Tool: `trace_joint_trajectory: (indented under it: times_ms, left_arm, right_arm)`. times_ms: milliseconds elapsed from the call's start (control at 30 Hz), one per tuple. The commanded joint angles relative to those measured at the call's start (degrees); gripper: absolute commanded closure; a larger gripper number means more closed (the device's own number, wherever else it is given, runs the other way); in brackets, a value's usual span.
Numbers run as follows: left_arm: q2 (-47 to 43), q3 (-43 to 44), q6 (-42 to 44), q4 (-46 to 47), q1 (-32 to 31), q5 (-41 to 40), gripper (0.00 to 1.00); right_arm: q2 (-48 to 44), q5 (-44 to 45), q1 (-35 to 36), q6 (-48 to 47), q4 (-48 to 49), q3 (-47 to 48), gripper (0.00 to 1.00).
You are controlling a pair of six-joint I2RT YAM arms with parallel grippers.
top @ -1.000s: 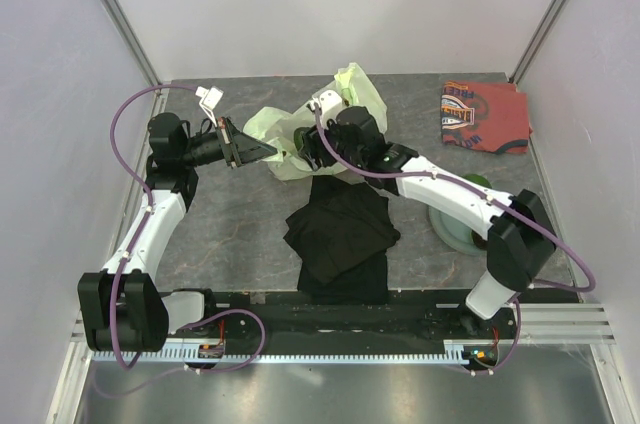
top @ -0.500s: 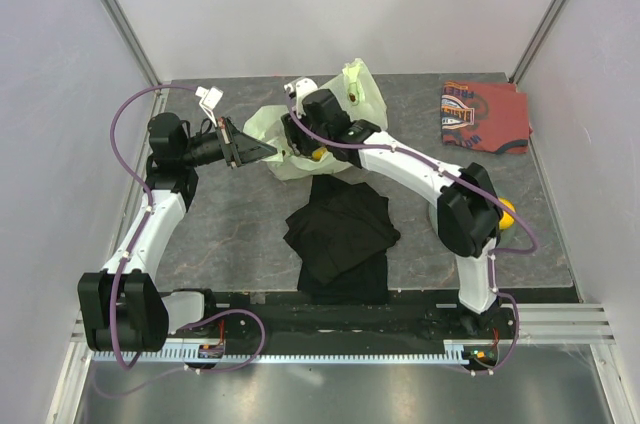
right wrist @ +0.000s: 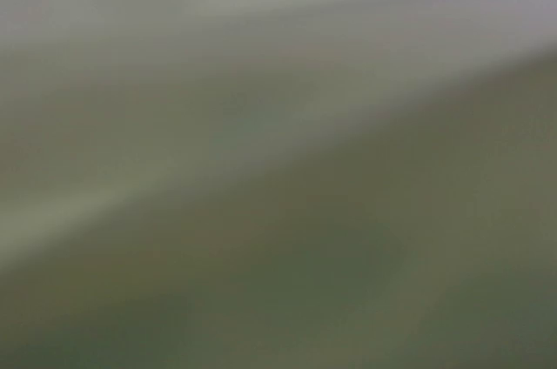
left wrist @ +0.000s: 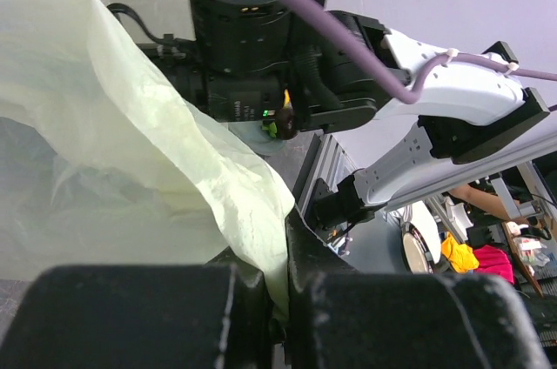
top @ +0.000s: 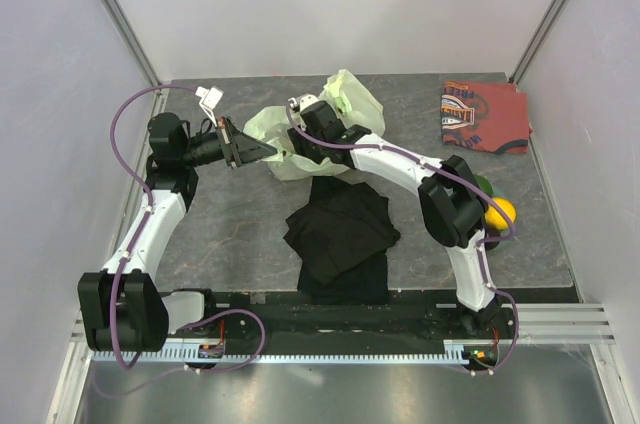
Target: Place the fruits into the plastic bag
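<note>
Pinching the rim of the bag, the left gripper is clamped tight; the right gripper sits inside the bag, jaws hidden, their gap unreadable.

A folded black cloth lies crumpled near the middle of the dark grey counter, toward its near edge. A red-orange patterned cloth lies flat in the far right corner, well apart from it.
</note>
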Motion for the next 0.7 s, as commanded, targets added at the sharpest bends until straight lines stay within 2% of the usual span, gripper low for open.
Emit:
trace_joint_trajectory:
  times_ms: [0, 100, 200, 233, 333, 667]
  left_arm:
    - [0.11, 1.74, 2.25, 0.82, 0.01, -0.31, 0.98]
    - [0.20, 1.83, 2.25, 0.82, 0.10, -0.31, 0.98]
    - [0.20, 1.75, 2.25, 0.82, 0.01, -0.31, 0.98]
    - [0.11, 1.74, 2.33, 0.82, 0.01, -0.23, 0.98]
    - [0.11, 1.83, 2.25, 0.82, 0.01, -0.31, 0.98]
    - [0.11, 1.75, 2.25, 0.82, 0.01, -0.22, 0.98]
  right_arm:
    - [1.79, 0.86, -0.88, 2.63, 0.30, 1.19, 0.71]
    - [1.79, 0.77, -0.97, 2.81, 0.30, 0.93, 0.63]
    - [1.44, 0.77, -0.97, 2.28, 0.30, 0.31, 0.50]
    - [1.09, 0.69, -1.06, 2.02, 0.30, 0.14, 0.41]
    - [0.91, 0.42, -0.97, 1.58, 0.39, 0.05, 0.31]
    - [0.03, -0.37, -0.97, 1.58, 0.57, -0.48, 0.23]
